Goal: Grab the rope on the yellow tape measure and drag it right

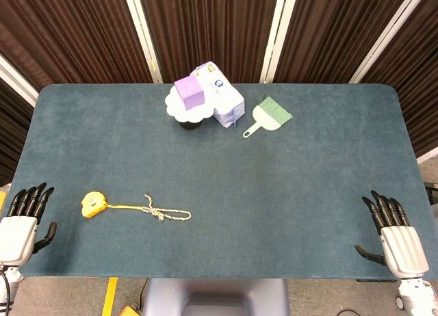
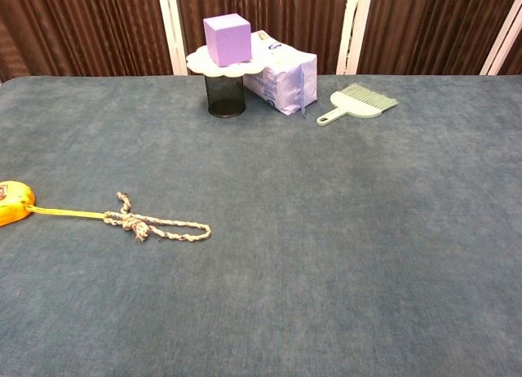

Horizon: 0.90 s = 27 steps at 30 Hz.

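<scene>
The yellow tape measure (image 1: 91,204) (image 2: 11,202) lies near the table's front left, with a short length of yellow tape pulled out to the right. A knotted beige rope (image 1: 165,213) (image 2: 159,224) is tied to the tape's end and lies in a loop on the cloth. My left hand (image 1: 24,217) hovers over the left front edge, fingers apart and holding nothing, a short way left of the tape measure. At the right front edge my right hand (image 1: 395,235) is likewise spread and empty, far from the rope. Neither hand shows in the chest view.
At the back centre a purple cube (image 1: 189,92) sits on a white scalloped plate atop a dark cup (image 2: 226,95). Beside it lies a white packet (image 1: 226,100) and a green hand brush (image 1: 269,115). The blue-grey table (image 1: 287,193) spans both views.
</scene>
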Tool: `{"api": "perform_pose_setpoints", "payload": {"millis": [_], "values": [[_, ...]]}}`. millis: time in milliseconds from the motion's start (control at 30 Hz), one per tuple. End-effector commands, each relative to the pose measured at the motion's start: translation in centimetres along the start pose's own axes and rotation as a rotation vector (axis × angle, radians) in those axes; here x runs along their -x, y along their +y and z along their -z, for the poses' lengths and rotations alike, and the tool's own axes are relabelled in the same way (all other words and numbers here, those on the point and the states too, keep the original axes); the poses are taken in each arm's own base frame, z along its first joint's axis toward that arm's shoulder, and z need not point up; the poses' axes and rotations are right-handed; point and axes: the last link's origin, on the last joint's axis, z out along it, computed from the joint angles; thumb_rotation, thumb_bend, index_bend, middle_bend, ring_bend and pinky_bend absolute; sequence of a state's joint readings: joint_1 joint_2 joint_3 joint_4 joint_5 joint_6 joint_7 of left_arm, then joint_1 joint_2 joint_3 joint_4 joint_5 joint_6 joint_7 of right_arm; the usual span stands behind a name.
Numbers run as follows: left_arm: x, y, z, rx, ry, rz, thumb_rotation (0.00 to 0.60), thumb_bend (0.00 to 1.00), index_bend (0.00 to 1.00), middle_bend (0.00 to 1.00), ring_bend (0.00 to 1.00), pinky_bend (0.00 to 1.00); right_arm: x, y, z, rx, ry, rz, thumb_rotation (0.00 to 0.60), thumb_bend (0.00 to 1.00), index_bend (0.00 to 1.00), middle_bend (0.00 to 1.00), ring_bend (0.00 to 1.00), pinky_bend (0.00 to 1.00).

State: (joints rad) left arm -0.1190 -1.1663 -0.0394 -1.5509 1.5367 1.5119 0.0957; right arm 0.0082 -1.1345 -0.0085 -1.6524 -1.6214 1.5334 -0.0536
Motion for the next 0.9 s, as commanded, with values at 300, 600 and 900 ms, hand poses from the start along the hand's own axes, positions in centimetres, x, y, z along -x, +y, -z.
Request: {"api": "perform_pose_setpoints", "payload": {"millis": [300,600,900], "values": [[0.2,0.5,0.0,0.008,-0.002,-0.011,0.600,0.47,0.03,0.00,0.00,0.07,-0.1,0.2,0.0,0.001,0.004,-0.002,0.600,0.15,0.19,0.03,0.00,0.00],[0.3,0.8,0.2,0.019,-0.012,-0.018,0.600,0.47,0.03,0.00,0.00,0.07,0.3,0.1,-0.2,-0.008,-0.007,-0.004,0.600,0.15,0.19,0.03,0.00,0.00],[-0.3,0.3,0.5,0.008,0.018,0.018,0.600,0.47,0.03,0.00,0.00,0.07,0.5,-0.8,-2.6,-0.076,-0.045,-0.013,0.600,0.15,0.19,0.03,0.00,0.00]]}}
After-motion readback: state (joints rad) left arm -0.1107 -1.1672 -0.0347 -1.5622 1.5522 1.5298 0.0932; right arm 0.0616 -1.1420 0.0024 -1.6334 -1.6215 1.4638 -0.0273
